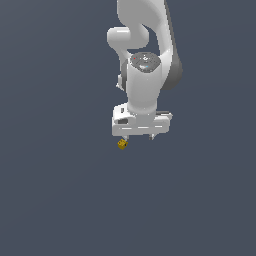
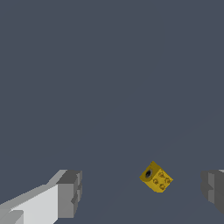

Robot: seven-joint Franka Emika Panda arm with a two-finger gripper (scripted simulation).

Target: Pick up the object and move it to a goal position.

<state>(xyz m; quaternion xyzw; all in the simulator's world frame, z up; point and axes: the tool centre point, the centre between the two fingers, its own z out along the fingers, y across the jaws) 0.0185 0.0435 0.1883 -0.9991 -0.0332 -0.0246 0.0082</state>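
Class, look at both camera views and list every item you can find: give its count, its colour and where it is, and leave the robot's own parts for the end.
Block: one, mustard yellow with a dark hole in one face and small studs on another; in the wrist view it lies between the two fingers, nearer one of them, touching neither; in the exterior view it shows just under the hand, toward the exterior view's left.
Surface: one, plain dark blue-grey, filling the background of both views.
Robot arm: one, white with grey joints, coming down from the top of the exterior view.
Hand: one, white body with grey fingers, open, above the block.
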